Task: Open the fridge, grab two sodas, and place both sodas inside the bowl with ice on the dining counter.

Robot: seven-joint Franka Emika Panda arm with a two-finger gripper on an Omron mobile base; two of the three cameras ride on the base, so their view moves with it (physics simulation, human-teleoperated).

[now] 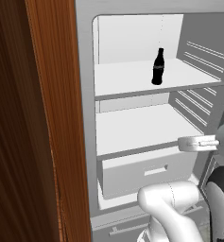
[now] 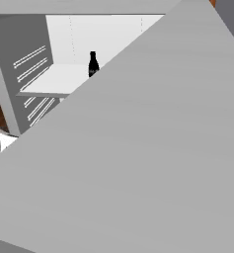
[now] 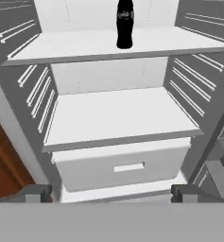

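1. Gripper (image 3: 111,193): two dark fingers (image 3: 35,193) set wide apart at the bottom of the hand view, nothing between them; open and empty. Aimed into the fridge, level with the drawer front.
2. Robot arm (image 1: 172,208): white, rising at the lower right of the left base view, in front of the fridge's lower part.
3. Fridge door (image 2: 153,148): plain grey slab, swung open, covering most of the right base view.
4. Wooden cabinet (image 1: 35,123): brown, grained, standing just left of the fridge opening in the left base view.
5. Fridge (image 1: 85,94): silver-grey frame, open, white interior with ribbed grey side walls.
6. Drawer (image 3: 123,165): white, closed, at the bottom of the compartment, with a small pale recessed handle at its middle.
7. Lower shelf (image 3: 116,116): white, directly above the drawer, bare.
8. Upper shelf (image 3: 85,45): white, above the lower shelf, carrying the bottle.
9. Cola bottle (image 3: 124,23): slim, black, white script label, upright on the upper shelf, right of centre in the left base view and near the shelf's front edge. Well apart from the fingers, above and beyond them.
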